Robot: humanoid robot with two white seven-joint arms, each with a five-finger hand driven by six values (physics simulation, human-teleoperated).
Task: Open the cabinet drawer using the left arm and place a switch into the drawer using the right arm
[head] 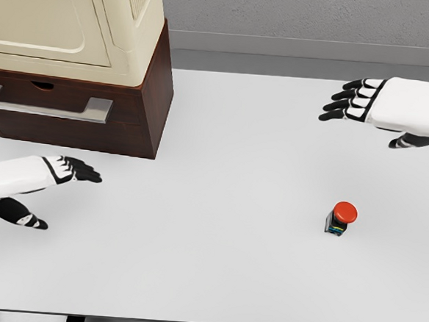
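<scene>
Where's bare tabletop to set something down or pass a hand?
Free: the wide centre of the table, between the left hand and the switch, and the strip between the switch and the right hand. Crowded: the upper left, where the cabinet stands.

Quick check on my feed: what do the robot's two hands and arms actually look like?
Both match: the left hand and right hand have smooth white shells over palm and forearm, with black five-finger digits carrying white segments between dark joints. Each thumb is black with a white band. No cables or markings are visible.
</scene>
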